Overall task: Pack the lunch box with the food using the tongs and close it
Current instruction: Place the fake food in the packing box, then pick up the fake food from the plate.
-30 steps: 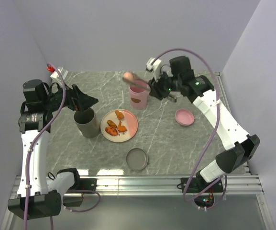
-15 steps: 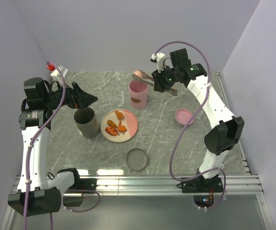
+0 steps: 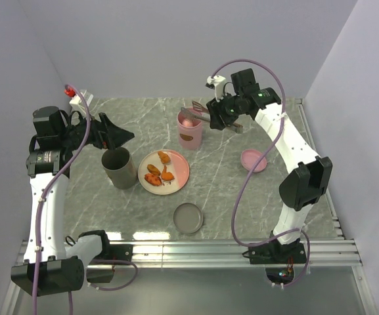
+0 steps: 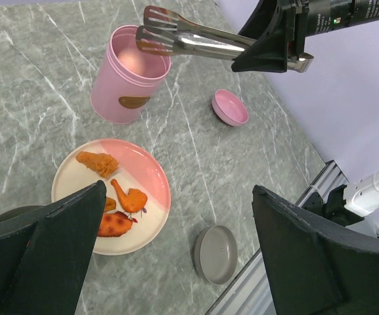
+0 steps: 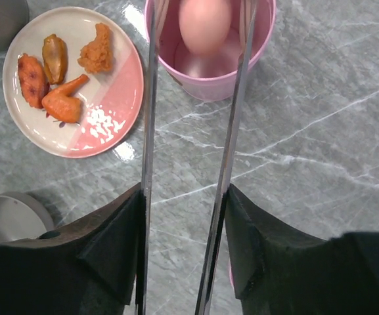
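Note:
The pink cylindrical lunch box (image 3: pixel 189 131) stands open at the back of the table. My right gripper (image 3: pixel 223 118) is half open, holding the silver tongs (image 3: pixel 202 117), whose tips hang spread over the box's mouth. In the right wrist view the tongs (image 5: pixel 151 131) run between my fingers, and the pale pink egg-shaped piece (image 5: pixel 204 23) sits inside the lunch box (image 5: pixel 209 65), free of both arms. Several orange-brown chunks (image 3: pixel 159 172) lie on the pink-and-white plate (image 3: pixel 179 172). My left gripper (image 3: pixel 120 136) hovers open and empty at the left, above a grey cup.
A grey cup (image 3: pixel 119 167) stands left of the plate, under the left gripper. A grey lid (image 3: pixel 188 217) lies near the front edge. A pink lid (image 3: pixel 253 160) lies at the right, below the right arm. Walls close in at the back and both sides.
The right arm brought the tongs with the pink egg-shaped piece over the lunch box. The tongs then spread and the piece now lies inside. The left arm stayed still.

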{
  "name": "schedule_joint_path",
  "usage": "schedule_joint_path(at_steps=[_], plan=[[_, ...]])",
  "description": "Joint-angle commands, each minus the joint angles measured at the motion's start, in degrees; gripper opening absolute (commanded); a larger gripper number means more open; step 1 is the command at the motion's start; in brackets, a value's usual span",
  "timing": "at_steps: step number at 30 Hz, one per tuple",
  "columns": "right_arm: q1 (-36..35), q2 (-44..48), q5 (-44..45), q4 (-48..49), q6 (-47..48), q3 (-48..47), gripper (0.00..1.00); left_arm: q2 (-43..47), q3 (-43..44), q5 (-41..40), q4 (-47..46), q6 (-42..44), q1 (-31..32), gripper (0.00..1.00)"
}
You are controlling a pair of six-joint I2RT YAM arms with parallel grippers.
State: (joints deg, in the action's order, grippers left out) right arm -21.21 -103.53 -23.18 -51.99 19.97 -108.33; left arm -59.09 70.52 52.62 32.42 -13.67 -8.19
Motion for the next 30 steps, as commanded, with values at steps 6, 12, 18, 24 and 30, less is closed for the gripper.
schedule_joint_path(at_steps=[6, 12, 18, 24, 30], plan=[[-0.8, 3.8, -0.3, -2.2, -0.6, -4.9, 0.59, 0.7, 1.9, -0.9, -1.0, 0.0, -0.3, 1.0], [-9.8, 10.2, 3.0, 0.6, -1.9, 2.5, 0.59, 1.2, 0.1, -2.3, -5.6, -7.9, -1.4, 0.99], [-16.2, 12.1, 6.7, 3.4, -3.6, 8.8, 0.59, 1.1, 0.5, -6.6, -6.9, -11.7, -4.0, 1.0], [-19.9, 8.8, 11.2, 6.1, -6.9, 13.8, 0.58, 2.5, -1.9, -7.5, -10.3, -14.4, -5.4, 0.99], [-20.8, 5.8, 10.3, 7.8, -9.2, 16.5, 0.58, 3.4, -3.2, -8.1, -10.8, -14.5, -5.8, 0.99]])
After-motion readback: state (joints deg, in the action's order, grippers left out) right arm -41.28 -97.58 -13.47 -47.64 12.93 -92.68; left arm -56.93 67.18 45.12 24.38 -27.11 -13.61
